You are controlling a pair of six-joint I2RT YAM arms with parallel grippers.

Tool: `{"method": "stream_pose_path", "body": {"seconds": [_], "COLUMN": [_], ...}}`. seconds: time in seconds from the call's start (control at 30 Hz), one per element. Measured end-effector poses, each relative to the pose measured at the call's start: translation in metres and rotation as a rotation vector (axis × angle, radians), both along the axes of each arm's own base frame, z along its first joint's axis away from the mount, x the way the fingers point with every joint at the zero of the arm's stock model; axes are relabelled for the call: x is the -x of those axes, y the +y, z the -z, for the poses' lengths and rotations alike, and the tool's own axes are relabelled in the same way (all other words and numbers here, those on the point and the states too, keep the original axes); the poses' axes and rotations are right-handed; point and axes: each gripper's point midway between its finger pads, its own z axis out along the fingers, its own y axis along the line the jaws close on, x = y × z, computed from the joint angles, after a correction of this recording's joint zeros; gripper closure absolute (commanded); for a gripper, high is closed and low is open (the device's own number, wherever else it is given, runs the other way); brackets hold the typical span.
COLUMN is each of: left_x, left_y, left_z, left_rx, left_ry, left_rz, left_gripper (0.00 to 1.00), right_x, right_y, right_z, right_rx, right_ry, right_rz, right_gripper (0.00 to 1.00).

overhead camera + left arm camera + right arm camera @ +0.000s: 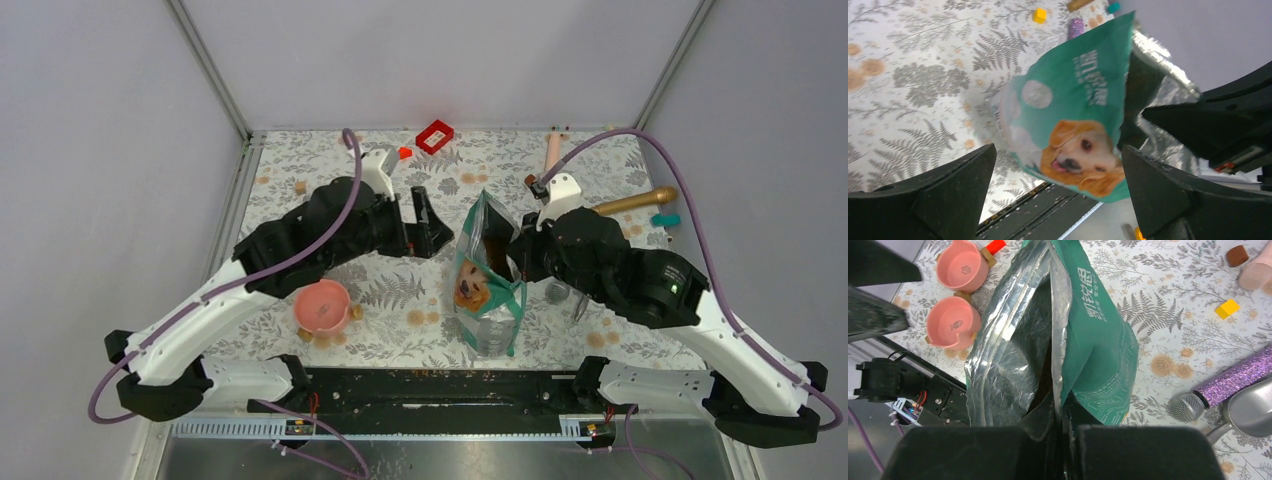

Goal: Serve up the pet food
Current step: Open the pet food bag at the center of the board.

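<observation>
The teal-green and white pouch [487,290] with the golden dog's face stands upright at mid-table, its top open. It also shows in the left wrist view [1073,100] and in the right wrist view [1098,340]. Its silver inside is dark, and I cannot make out kibble clearly. My right gripper [516,256] [1063,420] is shut on the pouch's right rim. My left gripper [425,226] [1058,150] is open and empty, just left of the pouch and not touching it. Two pink bowls [950,326] [962,269] stand left of the pouch. Only one bowl [322,305] shows from above.
A metal scoop [1253,412] and a purple glitter microphone [1218,385] lie right of the pouch. A yellow block [1227,308], a red box [435,135], a pink cylinder [552,150] and a gold cylinder [635,202] lie toward the back. A black rail [430,385] runs along the near edge.
</observation>
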Motion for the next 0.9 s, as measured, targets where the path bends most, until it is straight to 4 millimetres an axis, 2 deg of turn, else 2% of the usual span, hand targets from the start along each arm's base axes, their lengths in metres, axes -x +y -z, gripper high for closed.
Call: {"method": "stream_pose_path", "body": {"seconds": [0.17, 0.27, 0.4, 0.47, 0.57, 0.63, 0.73, 0.83, 0.9], "left_x": [-0.01, -0.013, -0.015, -0.018, -0.013, -0.006, -0.003, -0.004, -0.002], "left_y": [-0.04, -0.063, -0.085, -0.088, -0.086, -0.081, -0.058, -0.029, -0.023], "left_z": [-0.003, 0.008, 0.031, 0.037, 0.043, 0.044, 0.044, 0.046, 0.044], "left_rx": [0.006, -0.024, -0.126, -0.177, -0.279, -0.347, -0.478, -0.57, -0.566], "left_ry": [0.036, 0.071, 0.115, 0.12, 0.116, 0.102, 0.062, 0.049, 0.044], "left_rz": [0.068, 0.103, 0.117, 0.104, 0.092, 0.074, 0.007, -0.068, -0.096], "left_gripper": [0.02, 0.1, 0.32, 0.56, 0.99, 1.0, 1.0, 1.0, 1.0], "right_x": [0.002, 0.001, 0.001, 0.0, -0.002, -0.003, -0.004, -0.01, -0.015], "right_y": [0.008, 0.014, 0.026, 0.03, 0.039, 0.046, 0.049, 0.04, 0.031], "right_z": [0.0, 0.001, 0.002, 0.004, 0.005, 0.006, 0.006, 0.0, -0.004], "right_rx": [-0.024, -0.032, -0.044, -0.044, -0.047, -0.049, -0.029, 0.021, 0.065], "right_ry": [0.013, 0.02, 0.036, 0.043, 0.05, 0.057, 0.06, 0.046, 0.04], "right_rz": [-0.026, -0.034, -0.058, -0.068, -0.081, -0.096, -0.105, -0.065, -0.014], "right_gripper": [1.0, 1.0, 1.0, 1.0, 1.0, 1.0, 1.0, 1.0, 1.0]}}
